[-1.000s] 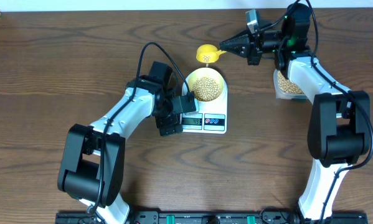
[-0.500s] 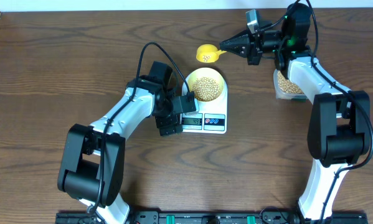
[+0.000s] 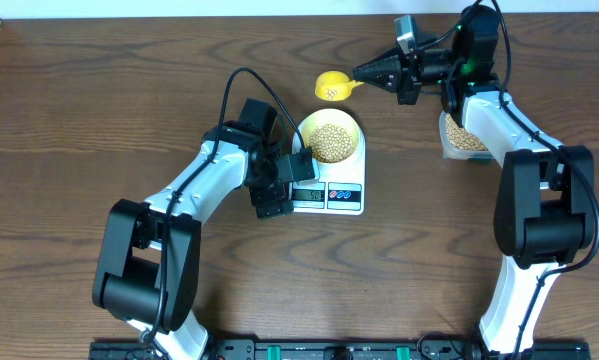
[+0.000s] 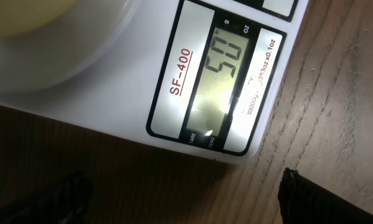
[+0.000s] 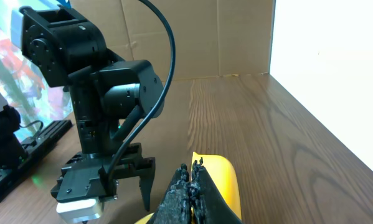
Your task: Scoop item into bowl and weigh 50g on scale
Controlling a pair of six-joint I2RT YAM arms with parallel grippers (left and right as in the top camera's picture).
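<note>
The left gripper, fingers spread wide, hovers by the small white rectangular digital scale, whose display seems to read fifty. On it sits the round pale-yellow bowl holding the tan beans. Behind, the right gripper has its fingers clamped on a yellow plastic scoop holding a few beans; tipping it over the bowl would likely overshoot the weight

We log the scale close up, its lit display reading 50 beside a red SF-400 label. The pale-yellow bowl sits on it, upper left. The left gripper has its dark fingertips wide apart over the wooden table.
</note>
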